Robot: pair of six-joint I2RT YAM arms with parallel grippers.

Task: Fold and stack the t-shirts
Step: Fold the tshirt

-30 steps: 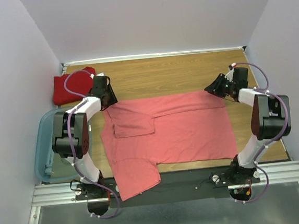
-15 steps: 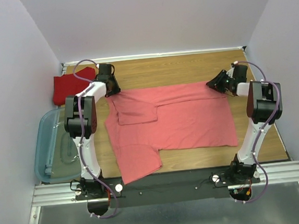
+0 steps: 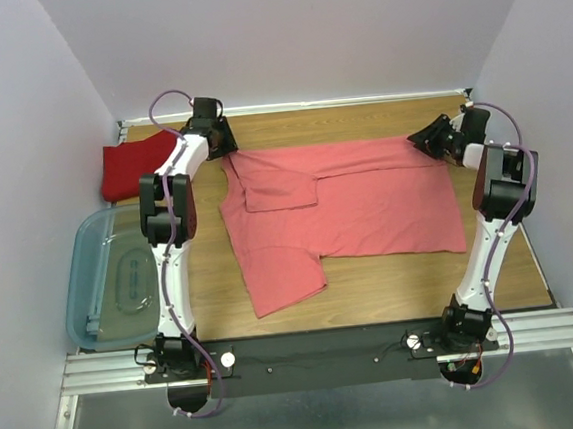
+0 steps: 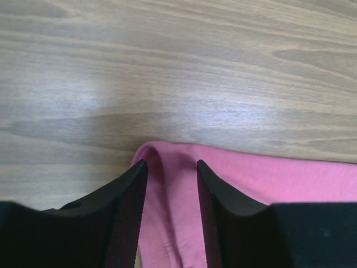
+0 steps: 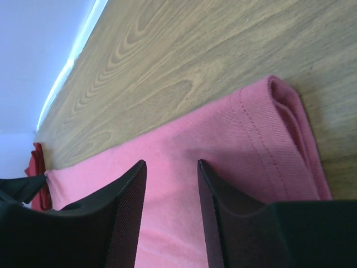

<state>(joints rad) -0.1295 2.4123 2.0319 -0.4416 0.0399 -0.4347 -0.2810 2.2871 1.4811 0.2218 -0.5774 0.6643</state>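
The salmon-pink t-shirt (image 3: 366, 207) lies spread flat across the wooden table, its far edge stretched straight between my two grippers. My left gripper (image 3: 222, 143) is opening at the shirt's far left corner; in the left wrist view (image 4: 172, 163) a raised fold of pink cloth (image 4: 173, 223) sits between the narrowly parted jaws. My right gripper (image 3: 431, 141) is part open at the far right corner; in the right wrist view (image 5: 172, 163) pink cloth (image 5: 234, 128) fills the gap. The deep red t-shirt (image 3: 134, 168) lies folded at the far left.
A clear bluish plastic bin (image 3: 87, 254) sits on the table's left side. The back wall's base (image 3: 337, 102) runs just behind both grippers. Both arms are stretched far out. Bare wood (image 3: 394, 290) shows between the shirt and the near edge.
Both grippers moved away from the bases toward the back wall, dragging the pink shirt with them. The shirt's near part, which hung over the near edge, now lies on the table.
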